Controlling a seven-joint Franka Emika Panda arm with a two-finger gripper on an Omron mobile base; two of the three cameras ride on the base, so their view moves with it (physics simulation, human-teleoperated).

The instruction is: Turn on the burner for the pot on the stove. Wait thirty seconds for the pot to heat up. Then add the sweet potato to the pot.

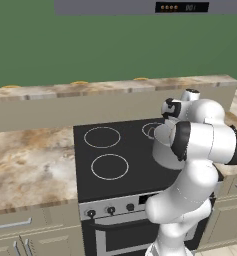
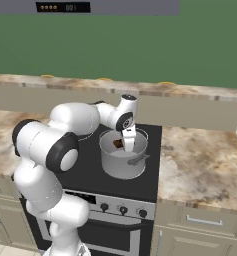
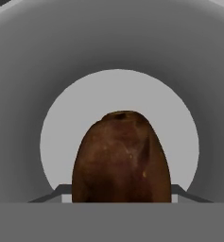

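The grey steel pot (image 2: 121, 164) stands on the front right part of the black glass stove (image 2: 85, 172). My gripper (image 2: 126, 146) reaches down into the pot's mouth, shut on the dark brown sweet potato (image 2: 118, 144). The hand view looks straight down the sweet potato (image 3: 121, 158) at the pot's pale round floor (image 3: 61, 127), with the pot wall (image 3: 33, 56) all around. The potato hangs above the floor, and I cannot tell whether it touches it. In the left base view my own arm hides most of the pot, while the stove (image 1: 115, 145) shows white burner rings.
Black knobs (image 2: 123, 210) line the stove's steel front, also the knobs (image 1: 110, 210) seen from the left. Marble counter (image 2: 205, 170) lies right of the stove and counter (image 1: 25, 165) to its left. A raised ledge (image 1: 90, 90) runs behind, under a hood panel (image 1: 182, 7).
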